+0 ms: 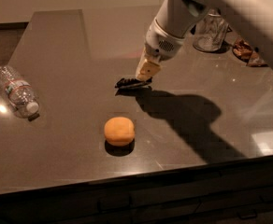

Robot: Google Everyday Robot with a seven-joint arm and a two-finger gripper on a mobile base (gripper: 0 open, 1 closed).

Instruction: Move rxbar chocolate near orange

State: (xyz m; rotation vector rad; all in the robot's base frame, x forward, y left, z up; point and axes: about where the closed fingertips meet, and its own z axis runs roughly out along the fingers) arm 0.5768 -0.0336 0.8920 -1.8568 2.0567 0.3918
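Note:
The rxbar chocolate (131, 82) is a small flat dark bar. It hangs from the tips of my gripper (145, 76), which is shut on its right end, and it is level just over the dark table (57, 45) with its shadow right under it. The orange (119, 130) sits on the table nearer the front edge, below and a little left of the bar, about a hand's width away. My arm reaches in from the upper right.
A clear plastic water bottle (16, 91) lies on its side at the left edge. A glass jar (210, 31) and some wrappers (245, 50) sit at the back right. The table's front edge runs just below the orange.

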